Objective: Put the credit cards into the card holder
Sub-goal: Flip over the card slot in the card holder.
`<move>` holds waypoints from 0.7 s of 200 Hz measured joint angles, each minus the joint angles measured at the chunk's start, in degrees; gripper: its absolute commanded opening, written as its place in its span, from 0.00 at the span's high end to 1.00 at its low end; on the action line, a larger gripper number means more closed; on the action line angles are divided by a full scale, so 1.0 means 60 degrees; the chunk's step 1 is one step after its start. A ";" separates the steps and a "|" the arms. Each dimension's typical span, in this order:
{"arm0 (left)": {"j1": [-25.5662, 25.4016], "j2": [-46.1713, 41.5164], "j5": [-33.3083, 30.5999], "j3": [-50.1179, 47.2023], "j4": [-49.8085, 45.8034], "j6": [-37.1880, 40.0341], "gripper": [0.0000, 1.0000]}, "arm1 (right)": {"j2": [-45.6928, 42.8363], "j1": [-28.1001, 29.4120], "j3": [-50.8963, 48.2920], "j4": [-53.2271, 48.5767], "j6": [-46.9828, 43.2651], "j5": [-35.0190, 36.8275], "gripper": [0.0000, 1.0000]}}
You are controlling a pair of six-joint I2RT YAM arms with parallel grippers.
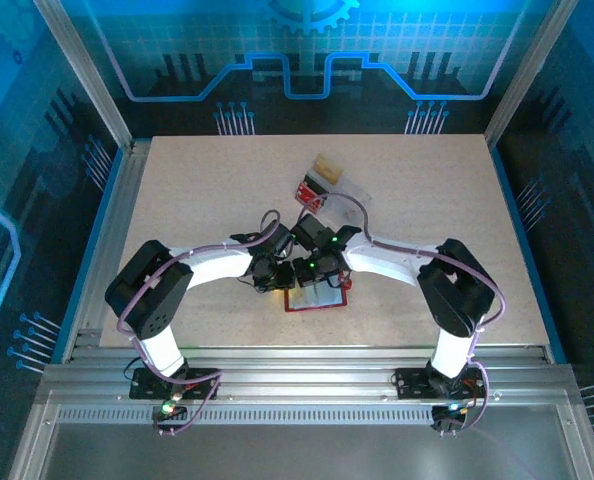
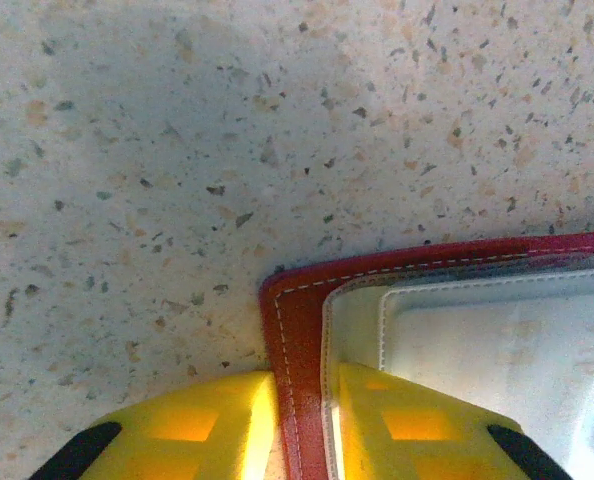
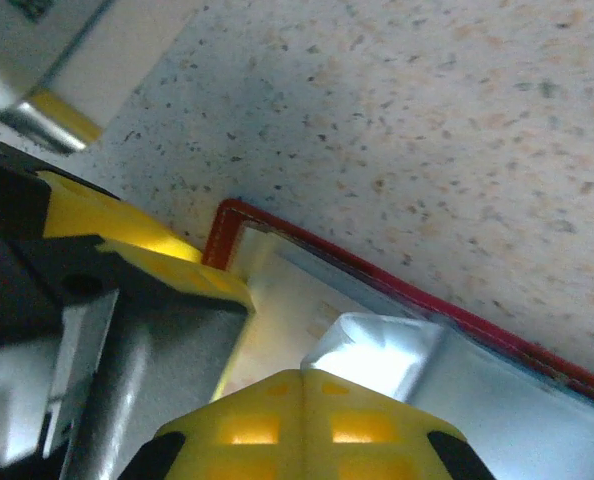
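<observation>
From up top, the left arm (image 1: 212,265) and right arm (image 1: 392,262) are seen nose to nose at mid-frame over the open card holder (image 1: 315,297). It's laid flat on the table (image 1: 427,190), long side running left-right. In the left wrist view, the left gripper (image 2: 305,385) is part open around the holder's red side edge, with the corner just above the jaws. In the right wrist view, the right gripper (image 3: 302,378) is pinched shut with nothing in it. The pale shape over the holder's inside is tbh just its own clear plastic.
</observation>
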 measured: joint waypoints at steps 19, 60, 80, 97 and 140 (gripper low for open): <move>0.0055 -0.0007 0.0113 -0.0029 0.0022 -0.0018 0.76 | 0.0222 -0.0051 0.0000 0.0390 0.0255 -0.0353 0.80; 0.0117 -0.0073 0.0233 -0.0142 0.0149 -0.0051 0.75 | 0.0146 -0.0339 -0.0437 0.0798 0.0790 -0.0823 0.64; 0.0135 -0.0127 0.0266 -0.0226 0.0248 -0.0120 0.74 | 0.0055 -0.0437 -0.0743 0.1231 0.1027 -0.1104 0.62; 0.0171 -0.0215 0.0361 -0.0375 0.0433 -0.0222 0.73 | -0.0036 -0.0525 -0.1071 0.1727 0.1239 -0.1399 0.57; 0.0353 -0.0517 0.0692 -0.0838 0.1053 -0.0412 0.69 | -0.0153 -0.0790 -0.1672 0.2732 0.1654 -0.2164 0.47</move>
